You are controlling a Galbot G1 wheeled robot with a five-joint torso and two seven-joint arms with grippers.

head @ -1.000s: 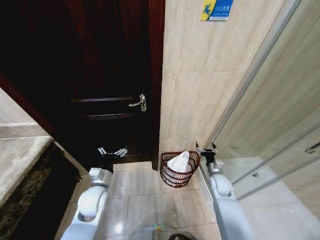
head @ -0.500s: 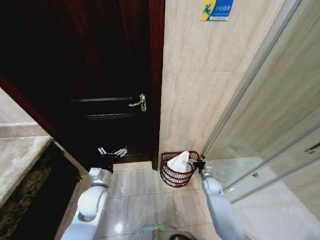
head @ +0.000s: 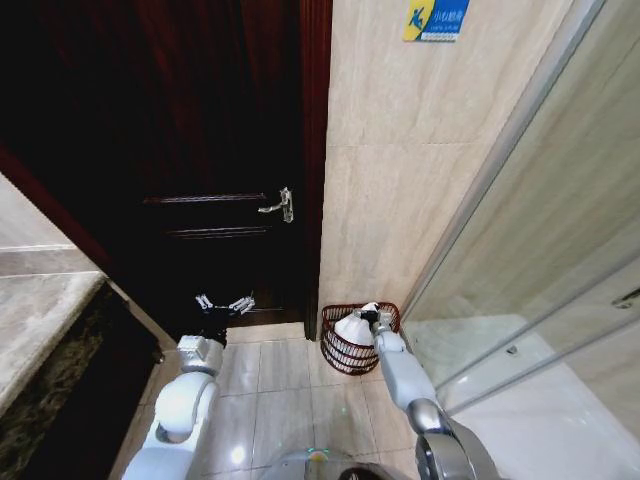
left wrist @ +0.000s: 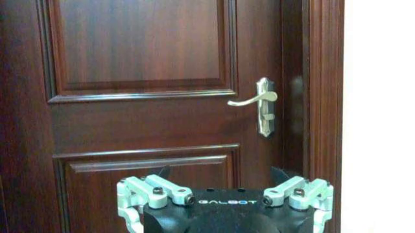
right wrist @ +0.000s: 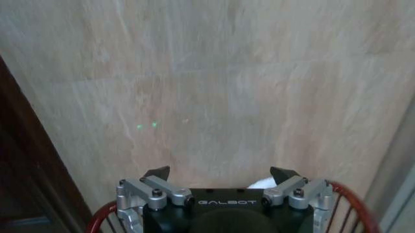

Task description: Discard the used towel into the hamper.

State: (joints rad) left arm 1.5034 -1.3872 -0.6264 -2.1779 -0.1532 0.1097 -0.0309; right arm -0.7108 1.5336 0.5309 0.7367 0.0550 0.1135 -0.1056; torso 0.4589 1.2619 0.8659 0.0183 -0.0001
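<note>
Towel (head: 354, 327) in the hamper (head: 343, 353)
Right hand (head: 370, 316), fingers spread, hangs above the hamper's rim; left hand (head: 224, 305), also spread, faces the dark door (head: 200, 150).

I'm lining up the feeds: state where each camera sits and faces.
Head: high, looking down at the reddish-brown wire hamper, white towel, both arms.
Left wrist: faces the dark wooden door; left gripper open.
Right wrist: faces the beige tile wall over the hamper; right gripper open.
Head and left wrist share the door handle.
</note>
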